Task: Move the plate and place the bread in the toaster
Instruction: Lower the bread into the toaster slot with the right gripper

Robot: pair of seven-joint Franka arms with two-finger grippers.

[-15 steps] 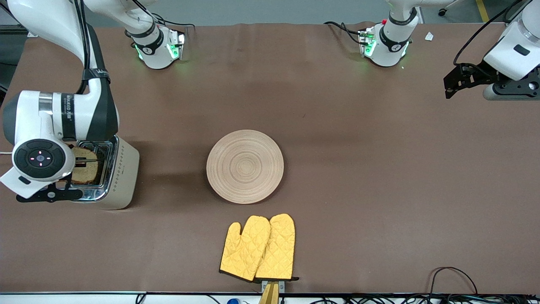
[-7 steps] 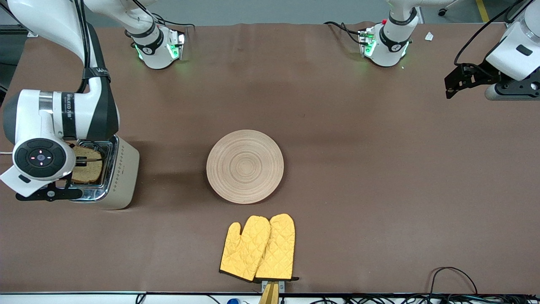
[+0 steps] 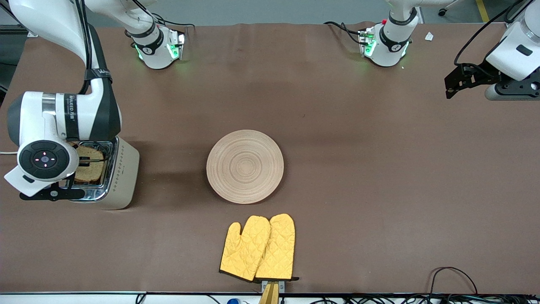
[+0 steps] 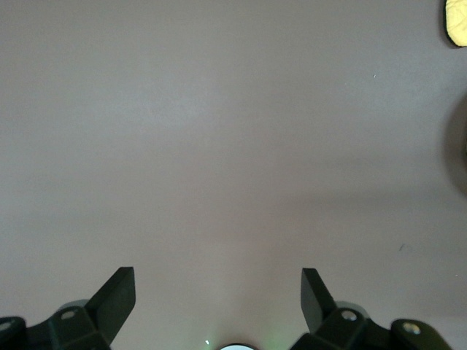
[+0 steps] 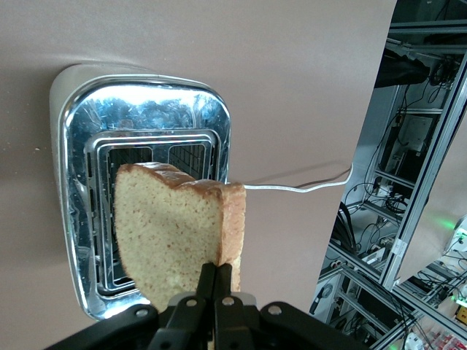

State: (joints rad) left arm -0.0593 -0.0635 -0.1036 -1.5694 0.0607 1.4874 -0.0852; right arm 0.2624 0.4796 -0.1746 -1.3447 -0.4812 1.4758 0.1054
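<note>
bread (image 5: 175, 240) is pinched by the right gripper (image 5: 217, 281) over the toaster (image 3: 120, 173) — edge to be squared with a slot before lowering (left gripper (image 4: 218, 292) waits, spread wide).

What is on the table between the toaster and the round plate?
Nothing; the front view shows only bare brown table between the toaster and the plate.

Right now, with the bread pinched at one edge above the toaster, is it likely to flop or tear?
The bread probably stays stiff: it stands upright without sagging in the right gripper. Being thick and small, it looks light. The narrow edge grip could dent its crumb.
</note>
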